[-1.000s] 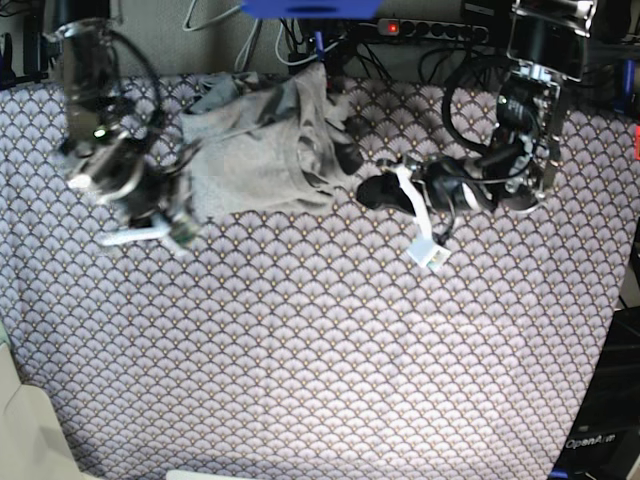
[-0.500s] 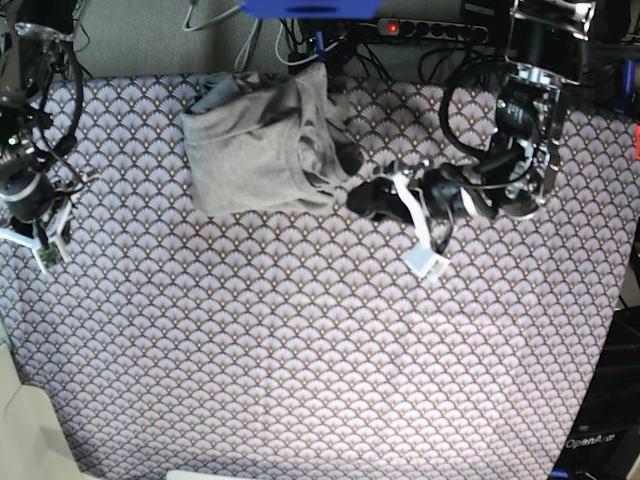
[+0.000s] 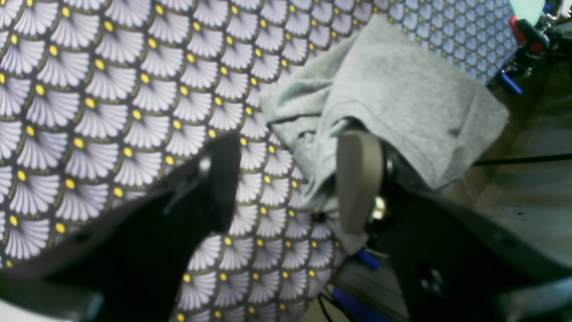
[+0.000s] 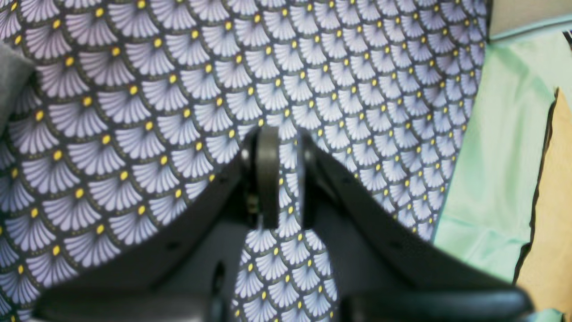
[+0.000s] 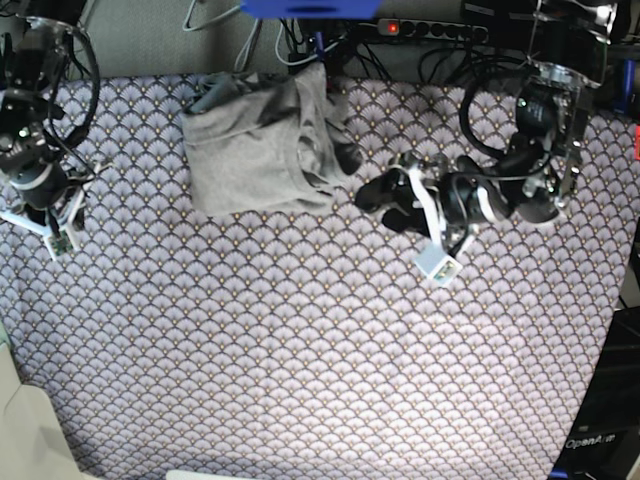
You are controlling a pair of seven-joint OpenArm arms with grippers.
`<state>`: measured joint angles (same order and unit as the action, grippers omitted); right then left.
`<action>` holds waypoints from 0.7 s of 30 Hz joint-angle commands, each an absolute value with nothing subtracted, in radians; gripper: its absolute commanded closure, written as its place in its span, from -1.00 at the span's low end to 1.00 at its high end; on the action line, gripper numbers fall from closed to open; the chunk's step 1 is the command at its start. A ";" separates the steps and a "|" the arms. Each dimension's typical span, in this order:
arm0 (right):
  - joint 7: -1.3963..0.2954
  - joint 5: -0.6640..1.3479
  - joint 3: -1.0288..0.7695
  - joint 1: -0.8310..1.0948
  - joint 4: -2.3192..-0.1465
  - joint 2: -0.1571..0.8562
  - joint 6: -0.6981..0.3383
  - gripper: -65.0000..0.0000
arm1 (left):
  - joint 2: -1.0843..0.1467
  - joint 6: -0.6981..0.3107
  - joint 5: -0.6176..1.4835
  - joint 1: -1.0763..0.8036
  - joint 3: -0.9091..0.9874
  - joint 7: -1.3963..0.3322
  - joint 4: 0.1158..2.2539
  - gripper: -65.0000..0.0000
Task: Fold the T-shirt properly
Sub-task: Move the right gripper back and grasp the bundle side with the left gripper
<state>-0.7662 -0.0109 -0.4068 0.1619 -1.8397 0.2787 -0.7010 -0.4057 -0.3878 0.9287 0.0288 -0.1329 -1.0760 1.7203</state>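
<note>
The left gripper (image 5: 385,195) has opened near the T-shirt, jaws apart and empty. The T-shirt (image 5: 262,145) sits bunched at upper centre (not done yet). The right gripper (image 4: 280,176), nearly closed, holds nothing.

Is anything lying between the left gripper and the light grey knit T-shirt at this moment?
Nothing visible does. The left gripper sits with open jaws just beside the bunched light grey T-shirt, and only bare purple-white scallop-patterned cloth lies between them.
</note>
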 commanded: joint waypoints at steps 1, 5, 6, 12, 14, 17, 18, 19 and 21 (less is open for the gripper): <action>-0.753 -0.008 -0.414 0.154 -1.856 0.288 -0.698 0.84 | -0.404 -0.392 0.955 0.047 -0.130 -1.059 1.732 -0.05; -0.753 -0.007 -0.412 0.151 -1.856 0.275 -0.698 0.84 | -0.357 -0.452 0.951 0.050 -0.127 -1.063 1.732 -0.05; -0.753 -0.007 -0.412 0.150 -1.856 0.272 -0.698 0.84 | -0.348 -0.463 0.949 0.050 -0.127 -1.063 1.732 -0.05; -0.751 -0.007 -0.412 0.145 -1.856 0.268 -0.698 0.84 | -0.292 -0.481 0.947 0.050 -0.127 -1.063 1.632 -0.05; -0.751 -0.007 -0.412 0.145 -1.856 0.268 -0.698 0.84 | -0.289 -0.481 0.947 0.050 -0.128 -1.061 1.609 -0.05; -0.751 -0.007 -0.412 0.145 -1.856 0.268 -0.698 0.84 | -0.282 -0.483 0.951 0.050 -0.128 -1.064 1.607 -0.05; -0.751 -0.007 -0.412 0.145 -1.856 0.268 -0.698 0.84 | -0.280 -0.483 0.957 0.050 -0.130 -1.064 1.610 -0.05; -0.751 -0.007 -0.412 0.145 -1.856 0.268 -0.698 0.84 | -0.278 -0.483 0.957 0.050 -0.130 -1.064 1.612 -0.05; -0.751 -0.007 -0.412 0.145 -1.856 0.268 -0.698 0.84 | -0.278 -0.483 0.957 0.050 -0.130 -1.064 1.609 -0.05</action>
